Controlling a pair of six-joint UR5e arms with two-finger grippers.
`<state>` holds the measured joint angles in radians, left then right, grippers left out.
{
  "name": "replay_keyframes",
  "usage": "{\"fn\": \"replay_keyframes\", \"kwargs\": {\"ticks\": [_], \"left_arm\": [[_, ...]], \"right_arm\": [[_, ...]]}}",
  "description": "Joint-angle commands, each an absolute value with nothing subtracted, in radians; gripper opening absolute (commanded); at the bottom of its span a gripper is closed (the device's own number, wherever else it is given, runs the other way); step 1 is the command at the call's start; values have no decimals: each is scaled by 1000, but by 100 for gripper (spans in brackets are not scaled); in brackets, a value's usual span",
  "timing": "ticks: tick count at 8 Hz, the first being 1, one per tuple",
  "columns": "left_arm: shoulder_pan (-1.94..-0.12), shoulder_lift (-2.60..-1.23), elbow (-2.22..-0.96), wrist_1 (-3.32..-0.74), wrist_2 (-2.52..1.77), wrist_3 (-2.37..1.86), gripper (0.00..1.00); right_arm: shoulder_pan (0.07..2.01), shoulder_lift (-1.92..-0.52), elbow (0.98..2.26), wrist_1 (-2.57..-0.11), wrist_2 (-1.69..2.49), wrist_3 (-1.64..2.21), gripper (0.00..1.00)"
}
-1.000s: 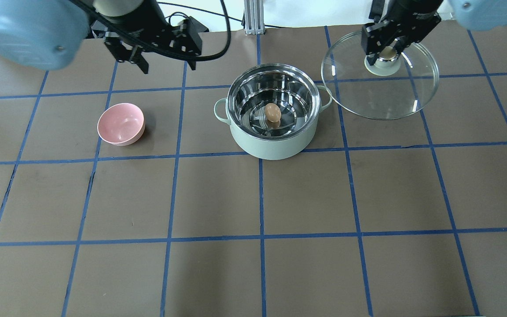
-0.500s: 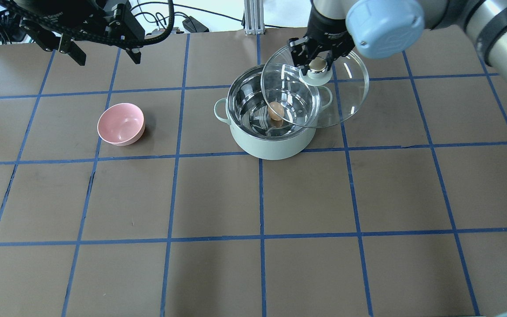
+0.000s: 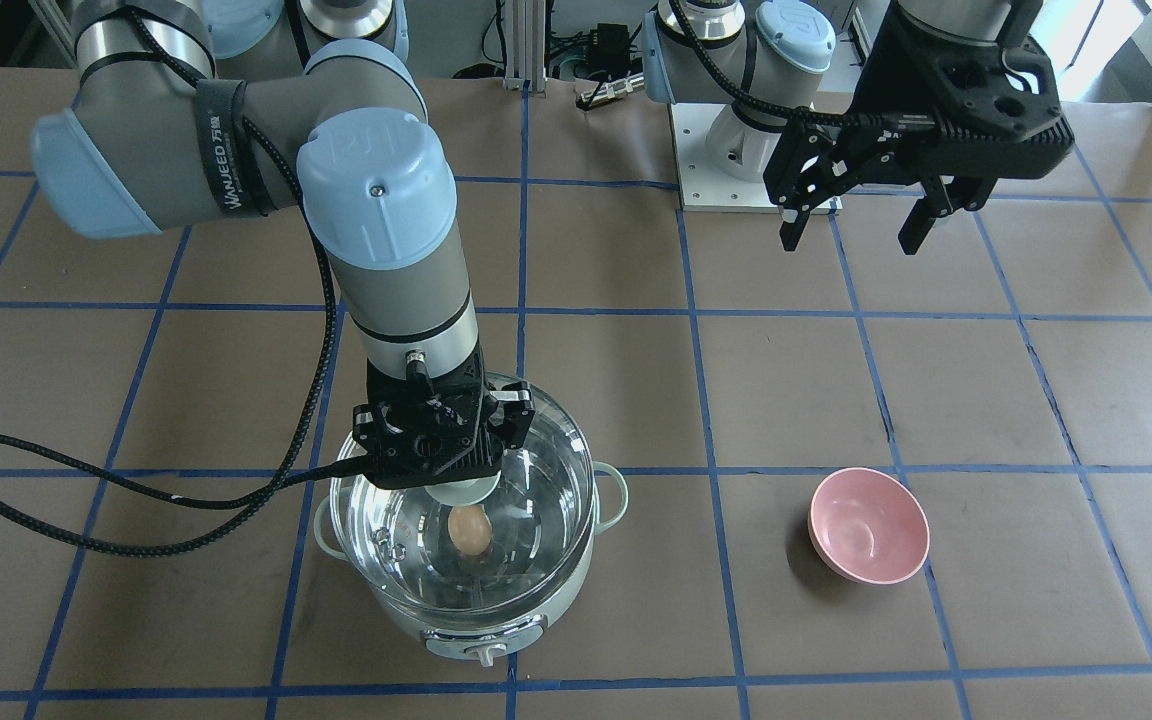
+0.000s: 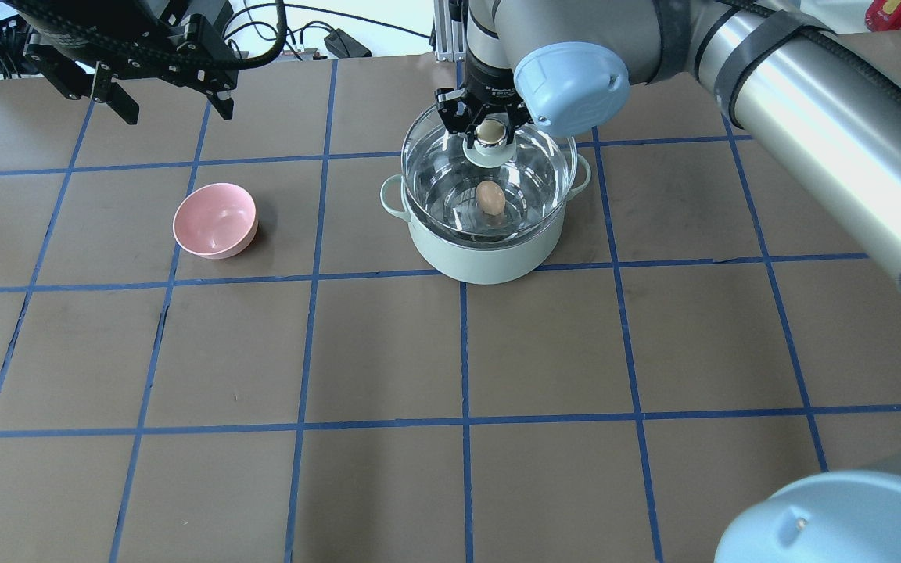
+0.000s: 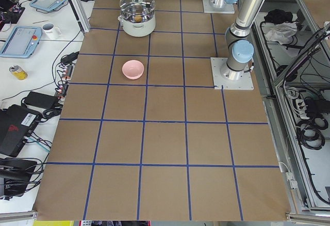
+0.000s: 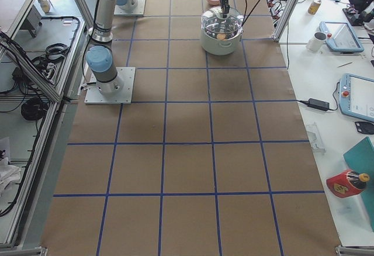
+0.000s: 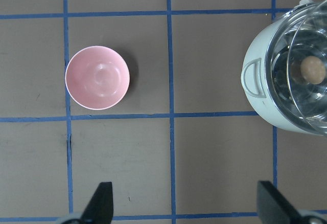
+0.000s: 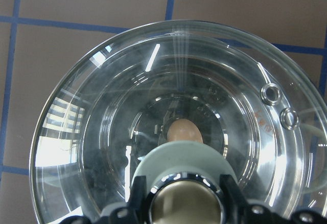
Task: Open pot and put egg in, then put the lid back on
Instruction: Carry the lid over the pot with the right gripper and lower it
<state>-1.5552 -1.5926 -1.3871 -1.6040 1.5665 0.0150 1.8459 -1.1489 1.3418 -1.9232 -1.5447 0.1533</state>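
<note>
The mint-green pot stands at the table's middle back, and the tan egg lies on its steel bottom. My right gripper is shut on the knob of the clear glass lid and holds the lid centred over the pot's mouth. I cannot tell whether the lid rests on the rim. Through the glass the egg also shows in the right wrist view and the front view. My left gripper is open and empty, high at the back left. The pot's edge shows in the left wrist view.
A pink bowl sits on the table left of the pot, and it also shows in the left wrist view. The brown mat has a grid of blue tape lines. The right arm's cable hangs beside the pot.
My right gripper has carried the lid leftwards from the back right until it is centred over the pot. My left arm has drawn back towards the far left corner.
</note>
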Motion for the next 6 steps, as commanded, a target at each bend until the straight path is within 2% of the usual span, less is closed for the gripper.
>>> {"fn": "replay_keyframes", "kwargs": {"ticks": [1,6], "left_arm": [[-1542,-1617,-1396,-1603,1565,17,100],[-1549,-1618,-1404,-1600,1577,9,100]], "right_arm": [[1850,-1124,1341,-1937,-1519,164,0],[1850,-1098,1348,-1937,-1513,144,0]]}}
